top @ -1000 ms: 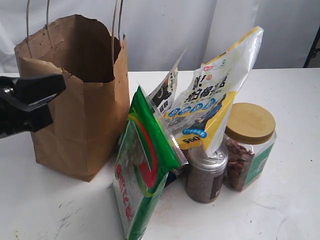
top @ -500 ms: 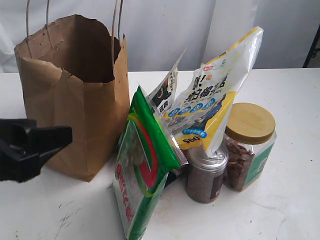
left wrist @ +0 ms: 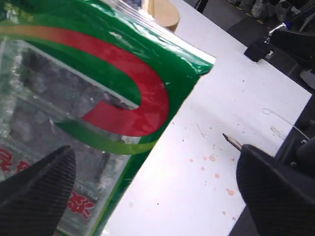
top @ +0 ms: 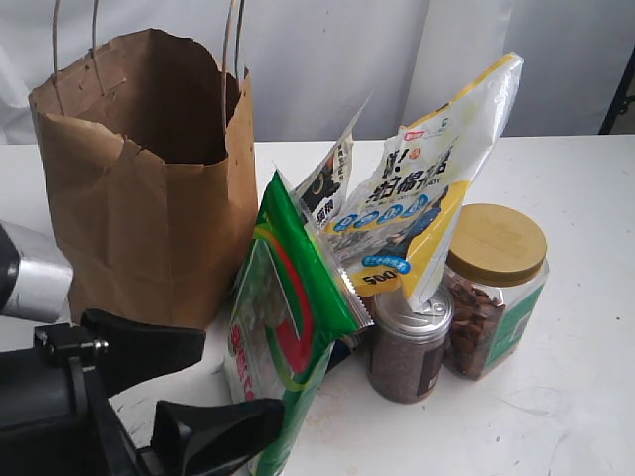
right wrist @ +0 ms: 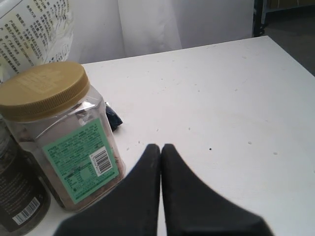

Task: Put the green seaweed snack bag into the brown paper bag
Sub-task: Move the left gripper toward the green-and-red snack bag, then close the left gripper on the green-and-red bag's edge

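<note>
The glossy bright-green plastic seaweed snack bag stands upright on the white table, just beside the crumpled brown paper bag and outside it. The black left gripper is spread wide at its lower front, not clamped on it. The right gripper, fingers pressed together, hangs near a clear gold-lidded jar
</note>
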